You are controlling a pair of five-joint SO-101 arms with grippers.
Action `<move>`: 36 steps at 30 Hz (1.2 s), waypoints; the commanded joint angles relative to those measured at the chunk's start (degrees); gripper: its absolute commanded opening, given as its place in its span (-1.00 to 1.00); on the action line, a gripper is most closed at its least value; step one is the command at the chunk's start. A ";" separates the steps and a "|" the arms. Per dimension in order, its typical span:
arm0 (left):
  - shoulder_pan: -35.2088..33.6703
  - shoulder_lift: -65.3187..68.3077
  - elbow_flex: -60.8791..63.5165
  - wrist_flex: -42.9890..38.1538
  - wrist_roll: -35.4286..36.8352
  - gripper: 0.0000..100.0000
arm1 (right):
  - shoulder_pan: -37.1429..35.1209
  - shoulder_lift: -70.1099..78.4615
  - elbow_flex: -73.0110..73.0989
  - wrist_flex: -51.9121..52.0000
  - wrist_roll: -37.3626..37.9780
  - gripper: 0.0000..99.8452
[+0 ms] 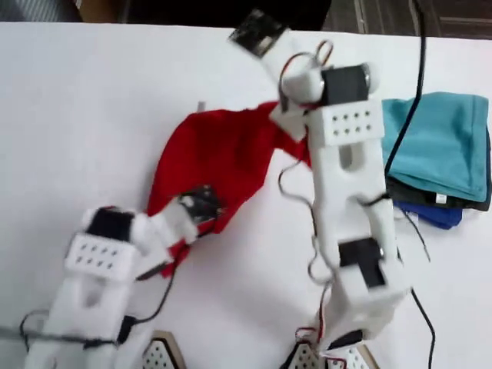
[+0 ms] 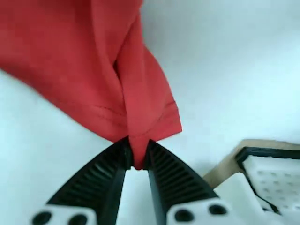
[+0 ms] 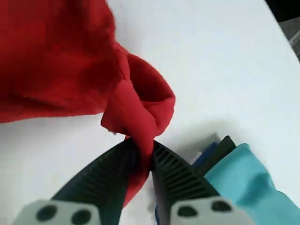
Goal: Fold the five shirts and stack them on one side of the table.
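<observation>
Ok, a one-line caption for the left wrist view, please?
Left gripper shut on a bunched edge of the red shirt above the white table.

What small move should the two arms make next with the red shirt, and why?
Probably draw the left claw and right claw gently apart to stretch the red shirt flat. Each is shut on an edge of it, and the cloth between them lies bunched, not yet folded.

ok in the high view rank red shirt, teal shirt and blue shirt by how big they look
1. red shirt
2. teal shirt
3. blue shirt, mostly hidden under the teal one, so only a strip shows
</observation>
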 commanded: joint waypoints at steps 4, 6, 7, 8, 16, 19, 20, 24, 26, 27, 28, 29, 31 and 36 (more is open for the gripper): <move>-8.97 -4.31 -0.92 5.10 -6.15 -0.56 | -0.84 -23.69 36.40 -12.09 0.53 -0.96; -8.79 -4.57 -2.33 7.74 -7.21 -0.46 | 0.22 -28.26 48.35 -18.86 0.53 -0.96; -8.79 -4.57 -3.47 8.70 -7.82 -0.48 | 0.66 -30.37 53.89 -21.93 0.53 -0.96; -8.88 -4.57 -4.70 9.85 -8.79 -0.50 | 1.54 -32.04 59.08 -24.57 0.53 -0.96; -14.51 -3.43 -22.11 -0.09 0.09 -0.51 | 11.47 -41.89 85.54 -38.37 0.70 -0.96; -15.38 4.22 -23.52 -8.88 8.53 -0.51 | 16.22 -46.20 89.85 -38.02 3.60 -0.96; -15.12 8.62 -23.78 -10.81 10.64 -0.51 | 17.54 -47.96 91.25 -37.67 5.19 -0.96; -9.93 29.19 -31.87 -13.27 18.55 -0.51 | 21.05 -55.34 96.79 -37.32 8.44 -0.96; -6.51 38.51 -38.29 -12.13 20.57 -0.51 | 21.14 -59.03 99.25 -37.49 8.44 -0.96; -4.66 42.55 -41.71 -11.34 21.10 -0.51 | 21.05 -60.62 100.22 -37.49 8.35 -0.96; -2.90 46.24 -44.97 -10.20 21.10 -0.51 | 21.05 -62.20 101.10 -37.41 8.35 -0.96; -1.32 49.23 -48.22 -9.05 21.36 -0.51 | 21.05 -63.52 101.98 -37.41 8.35 -0.96; 1.49 54.51 -54.81 -6.77 22.33 -0.51 | 21.32 -65.36 104.00 -37.41 8.35 -0.96; 5.80 64.00 -70.46 -2.20 22.68 -0.51 | 21.41 -68.09 109.63 -37.76 8.35 -0.96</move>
